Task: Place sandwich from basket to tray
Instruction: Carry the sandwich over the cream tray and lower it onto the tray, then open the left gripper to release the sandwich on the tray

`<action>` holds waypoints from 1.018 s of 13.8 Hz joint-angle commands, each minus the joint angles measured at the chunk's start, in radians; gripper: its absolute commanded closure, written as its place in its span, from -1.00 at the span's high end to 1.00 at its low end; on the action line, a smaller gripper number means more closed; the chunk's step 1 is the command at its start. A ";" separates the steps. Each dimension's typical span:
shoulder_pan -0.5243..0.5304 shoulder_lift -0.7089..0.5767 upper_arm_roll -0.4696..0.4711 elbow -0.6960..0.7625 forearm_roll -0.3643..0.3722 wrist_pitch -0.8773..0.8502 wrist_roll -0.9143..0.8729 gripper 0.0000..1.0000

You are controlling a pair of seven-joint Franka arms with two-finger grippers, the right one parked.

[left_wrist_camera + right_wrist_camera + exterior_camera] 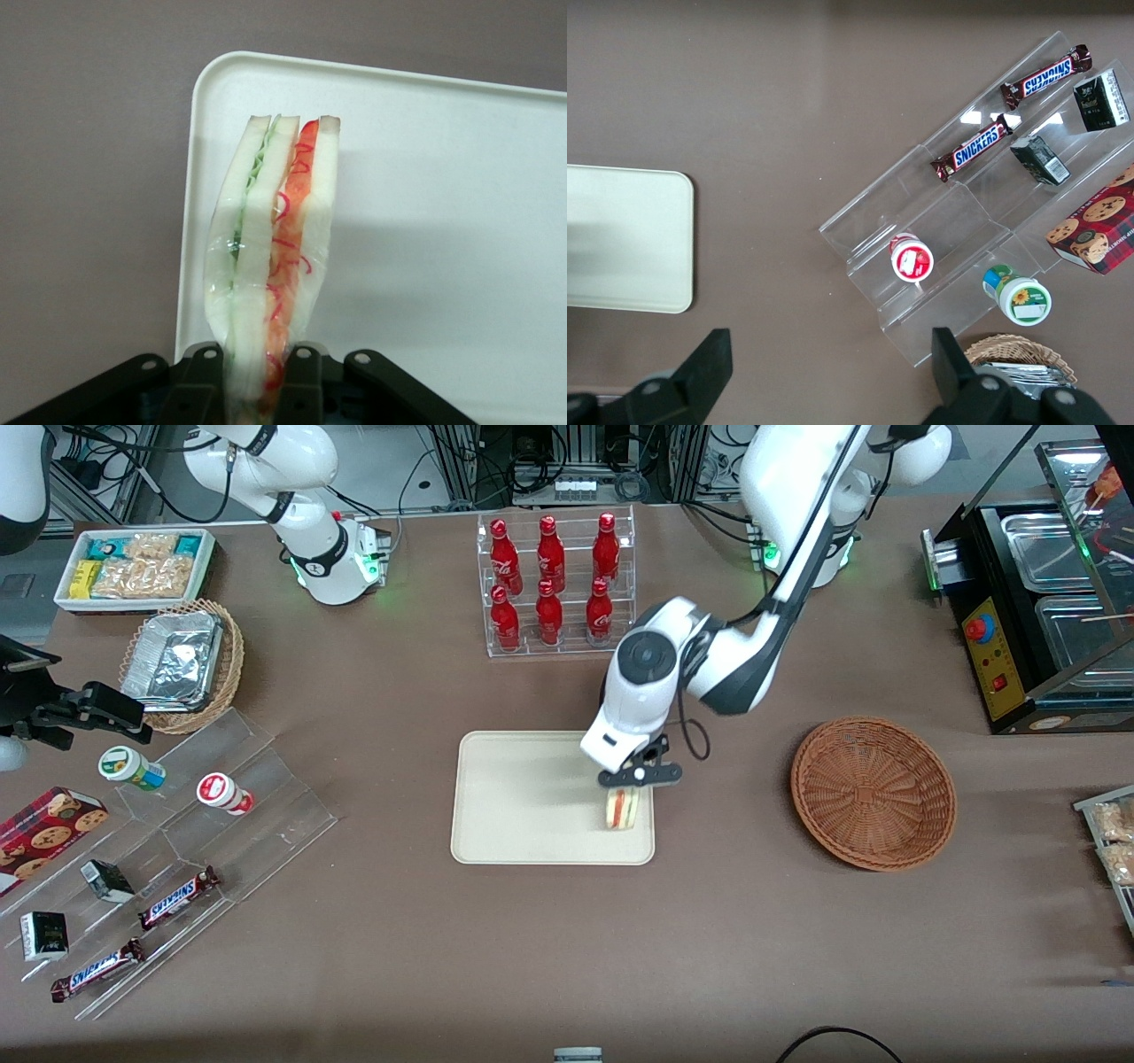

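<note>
The sandwich (622, 808), a wrapped wedge of pale bread with red, orange and green layers (270, 257), is over the corner of the cream tray (523, 797) nearest the basket. My gripper (634, 781) is shut on its upper end, black fingers (199, 381) pressing both sides of it. The tray's rounded corner (205, 84) lies just under the sandwich. Whether the sandwich touches the tray I cannot tell. The reddish-brown wicker basket (873, 793) sits empty toward the working arm's end of the table.
A clear rack of red cola bottles (554, 584) stands farther from the front camera than the tray. A black food warmer (1036, 602) is past the basket. An acrylic stand with snacks (168, 841), a tan foil basket (182, 664) and a white snack bin (133, 567) lie toward the parked arm's end.
</note>
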 commanded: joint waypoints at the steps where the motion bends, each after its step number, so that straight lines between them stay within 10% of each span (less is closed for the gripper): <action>1: -0.014 0.054 0.015 0.060 0.015 -0.004 -0.024 -0.70; 6: -0.031 0.117 0.016 0.060 0.040 0.069 -0.033 -0.59; 7: -0.031 0.123 0.016 0.061 0.041 0.077 -0.030 -0.24; 8: -0.031 0.127 0.016 0.060 0.048 0.085 -0.023 0.92; 14: -0.017 -0.058 0.024 0.060 0.063 -0.137 -0.048 1.00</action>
